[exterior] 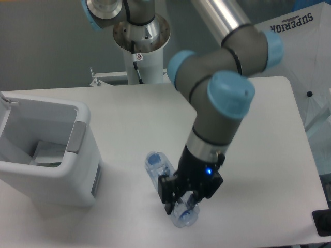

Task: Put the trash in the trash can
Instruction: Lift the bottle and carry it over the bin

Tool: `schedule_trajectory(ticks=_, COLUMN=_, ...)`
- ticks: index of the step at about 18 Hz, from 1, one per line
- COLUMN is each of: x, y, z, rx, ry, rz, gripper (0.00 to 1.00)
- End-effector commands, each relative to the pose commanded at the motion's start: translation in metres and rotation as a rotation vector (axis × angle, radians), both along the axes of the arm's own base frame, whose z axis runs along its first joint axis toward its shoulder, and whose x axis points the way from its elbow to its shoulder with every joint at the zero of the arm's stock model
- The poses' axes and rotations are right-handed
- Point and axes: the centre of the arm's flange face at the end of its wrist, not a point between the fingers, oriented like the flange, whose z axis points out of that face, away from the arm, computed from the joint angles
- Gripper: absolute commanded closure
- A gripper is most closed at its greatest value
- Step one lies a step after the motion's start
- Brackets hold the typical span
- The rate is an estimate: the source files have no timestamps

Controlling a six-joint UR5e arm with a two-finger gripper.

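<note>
The crushed clear plastic bottle (164,173) with a blue cap (153,159) is held in my gripper (179,202). The fingers are closed around its lower half and it looks raised off the white table, cap pointing up and to the left. The trash can (77,178), a white boxy bin with a grey panel (76,137) on its rim, stands at the left edge of the table, well left of the gripper. A flat white packet (49,153) lies inside it; I see no green marking from here.
The arm's base column (142,49) stands behind the table's far edge. A white cloth printed SUPERIOR (292,31) hangs at the back right. A black object (321,223) sits at the lower right corner.
</note>
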Motion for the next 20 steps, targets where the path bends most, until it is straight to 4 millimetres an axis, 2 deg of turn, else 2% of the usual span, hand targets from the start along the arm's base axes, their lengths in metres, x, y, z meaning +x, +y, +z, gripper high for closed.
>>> schedule_trajectory(ticks=4, x=0.024, y=-0.009, z=0.062, rx=0.18, ry=0.048, rz=-0.064, gripper=0.45)
schedule_trajectory(ticks=9, x=0.047, y=-0.008, z=0.114, rx=0.333, ry=0.113, rz=-0.141, gripper=0.45)
schedule_trajectory(ticks=10, x=0.051, y=-0.008, z=0.119, rx=0.35, ry=0.111, rz=-0.157, gripper=0.45)
schedule_trajectory(ticks=12, x=0.075, y=-0.014, z=0.144, rx=0.389, ry=0.124, rz=-0.191, gripper=0.45)
schedule_trajectory(ticks=16, x=0.129, y=-0.008, z=0.167, rx=0.417, ry=0.137, rz=-0.262, gripper=0.45)
schedule_trajectory(ticks=18, x=0.147, y=0.001, z=0.162, rx=0.413, ry=0.125, rz=-0.294, gripper=0.45)
schedule_trajectory(ticks=20, x=0.161, y=0.011, z=0.147, rx=0.401, ry=0.106, rz=-0.321, gripper=0.45)
